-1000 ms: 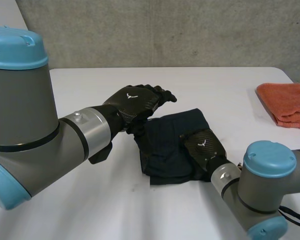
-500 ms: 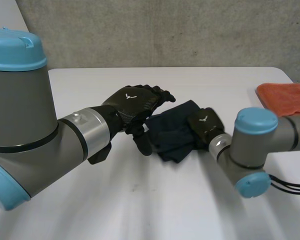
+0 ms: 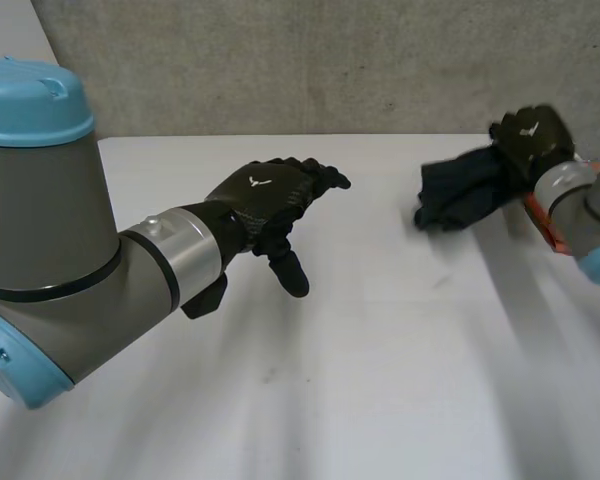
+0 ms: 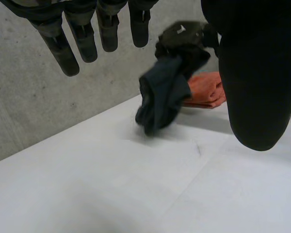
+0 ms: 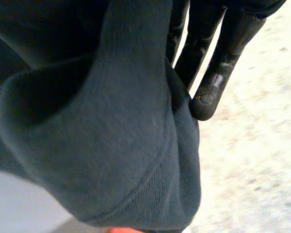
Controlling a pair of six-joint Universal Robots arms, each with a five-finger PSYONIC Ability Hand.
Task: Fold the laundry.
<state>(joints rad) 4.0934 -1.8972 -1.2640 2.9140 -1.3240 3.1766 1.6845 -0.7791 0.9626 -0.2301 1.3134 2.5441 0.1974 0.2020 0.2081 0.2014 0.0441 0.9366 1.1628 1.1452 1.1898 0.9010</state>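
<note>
Right now the right hand (image 3: 528, 140) is holding a bunched dark blue cloth (image 3: 460, 195) up at the far right of the table (image 3: 360, 350). Its fingers (image 5: 208, 97) are clamping the fabric, which is bulging out of the palm in thick rolled folds. The cloth is hanging down and leftward from that hand in a loose wad; its lowest fold is sitting close above the white surface, and I cannot tell whether it is brushing it. Just to the right of the cloth, an orange towel (image 4: 206, 92) is lying folded near the table's right edge, partly hidden by the right arm. The left hand (image 3: 270, 195) is hovering over the middle-left of the table, well apart from the cloth and holding nothing. Its fingers are stretching out straight and slightly spread toward the right, while its thumb is pointing down at the table. A grey concrete wall (image 3: 330, 60) is running along behind the far edge.
</note>
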